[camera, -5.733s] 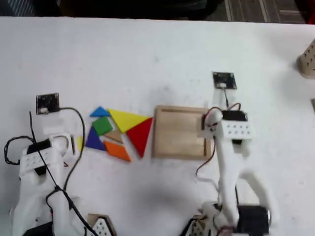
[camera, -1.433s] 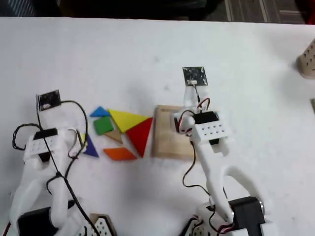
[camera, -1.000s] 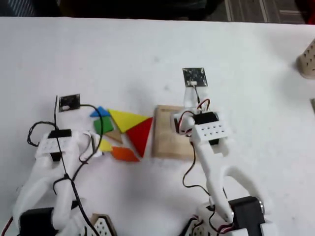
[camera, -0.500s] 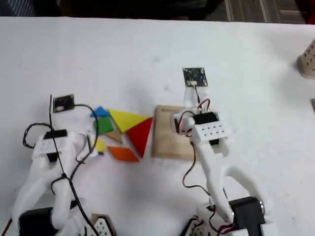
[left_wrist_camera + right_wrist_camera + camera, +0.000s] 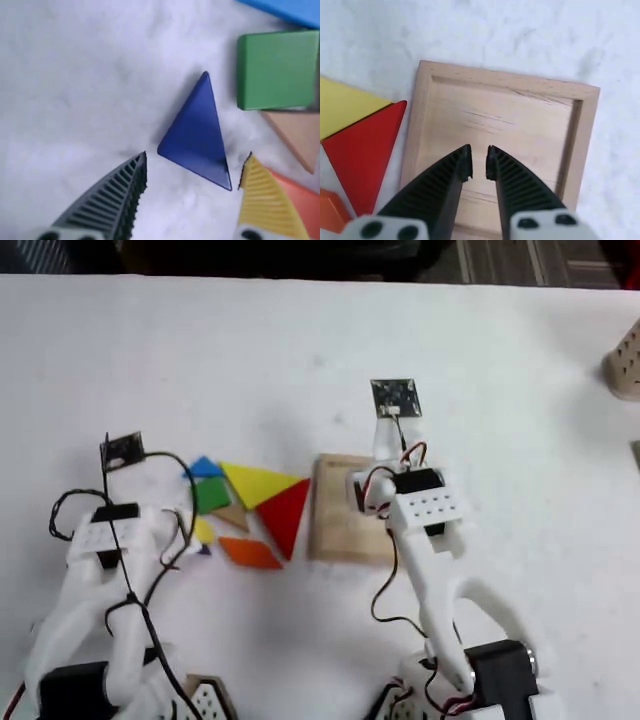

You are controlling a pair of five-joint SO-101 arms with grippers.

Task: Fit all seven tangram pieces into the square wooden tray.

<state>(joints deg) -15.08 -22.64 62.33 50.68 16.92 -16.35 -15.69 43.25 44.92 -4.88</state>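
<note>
My left gripper [image 5: 195, 157] stands open on the table, its black and yellow fingers either side of the dark blue triangle [image 5: 197, 132]. Beside it lie the green square [image 5: 277, 67], a tan triangle [image 5: 297, 137], a light blue piece [image 5: 295, 7] and the orange piece [image 5: 302, 197]. From above, the left gripper [image 5: 197, 538] sits at the cluster's left edge, near the dark blue triangle and green square. The right gripper [image 5: 478, 160] is shut and hangs over the square wooden tray [image 5: 507, 80], which holds no pieces. The right arm [image 5: 415, 502] hides part of the tray [image 5: 335, 510].
Black cables [image 5: 150, 570] trail from the left arm across the table near the pieces. A pale pegged wooden object [image 5: 625, 360] stands at the far right edge. White table surface stretches behind the tray and the pieces.
The left arm has come in from the left to the pieces, and its fingers now straddle the dark blue triangle. The right arm shifted left over the tray, then stayed still.
</note>
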